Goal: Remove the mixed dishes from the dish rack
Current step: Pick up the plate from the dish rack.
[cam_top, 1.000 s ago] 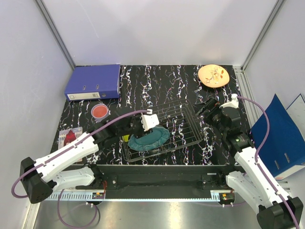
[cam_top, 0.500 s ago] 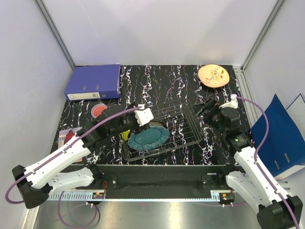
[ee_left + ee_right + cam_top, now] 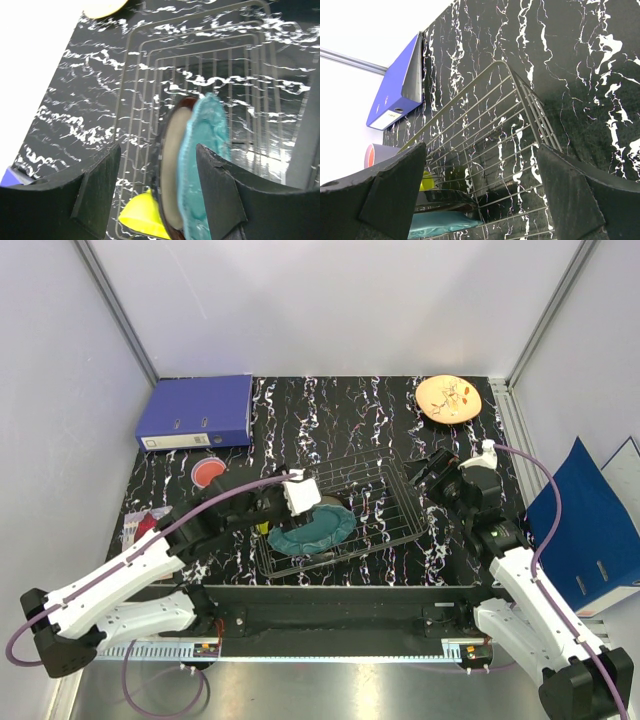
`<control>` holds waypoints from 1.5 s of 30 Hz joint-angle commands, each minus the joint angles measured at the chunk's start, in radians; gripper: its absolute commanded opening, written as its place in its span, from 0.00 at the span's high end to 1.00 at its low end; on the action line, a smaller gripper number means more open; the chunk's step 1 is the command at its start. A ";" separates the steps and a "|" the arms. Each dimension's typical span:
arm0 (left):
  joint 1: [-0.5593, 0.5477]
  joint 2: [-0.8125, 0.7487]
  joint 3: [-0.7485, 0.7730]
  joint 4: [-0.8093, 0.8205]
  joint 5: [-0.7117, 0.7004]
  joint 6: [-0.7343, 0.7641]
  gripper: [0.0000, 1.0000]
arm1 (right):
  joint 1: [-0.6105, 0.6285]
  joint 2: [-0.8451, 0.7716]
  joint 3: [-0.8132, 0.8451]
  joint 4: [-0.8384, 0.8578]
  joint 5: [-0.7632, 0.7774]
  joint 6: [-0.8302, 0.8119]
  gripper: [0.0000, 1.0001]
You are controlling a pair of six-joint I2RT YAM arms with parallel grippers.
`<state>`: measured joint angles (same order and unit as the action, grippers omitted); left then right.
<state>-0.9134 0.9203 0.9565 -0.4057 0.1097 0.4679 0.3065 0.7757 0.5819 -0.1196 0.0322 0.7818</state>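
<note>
Pale, evenly lit walls [image 3: 330, 300] on three sides, slanted aluminium posts [image 3: 115, 305] in the far corners, black tabletop [image 3: 330, 410] veined with white like marble, brushed metal surface [image 3: 330, 690] along the near edge

I see the dish rack [image 3: 388, 492] in the middle of the table. It is a low basket of thin grey wire, turned a little. The big teal plate [image 3: 206, 150] with the wavy edge stands on its side in the near left part of the rack. The cream bowl [image 3: 172, 167], dark red outside, stands on its side too, pressed against the plate's far side. The small yellow-green bowl [image 3: 141, 216] sits at the rack's left edge. A little round cup [image 3: 209, 472], pink-red inside, stands on the table to the left, well apart from the rack.
</note>
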 commanded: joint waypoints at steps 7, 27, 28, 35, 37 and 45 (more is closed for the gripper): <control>-0.053 -0.034 -0.013 -0.091 0.084 -0.028 0.29 | 0.006 -0.004 -0.016 0.046 -0.020 0.014 0.00; -0.033 0.074 -0.133 0.068 -0.022 0.014 0.32 | 0.006 0.008 -0.051 0.070 -0.025 0.014 0.00; -0.028 0.078 -0.136 0.073 -0.016 0.014 0.33 | 0.006 0.010 -0.054 0.077 -0.026 0.016 0.00; -0.021 0.123 -0.150 0.085 0.005 0.008 0.60 | 0.006 0.017 -0.060 0.090 -0.029 0.024 0.00; -0.021 0.137 -0.150 0.090 -0.001 0.008 0.70 | 0.006 0.013 -0.062 0.089 -0.029 0.020 0.00; -0.019 0.147 -0.124 0.076 -0.030 0.015 1.00 | 0.006 -0.004 -0.063 0.081 -0.029 0.020 0.00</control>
<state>-0.9302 1.0538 0.8242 -0.3264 0.0959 0.4789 0.3069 0.7929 0.5209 -0.0719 0.0135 0.8017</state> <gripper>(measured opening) 0.109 0.994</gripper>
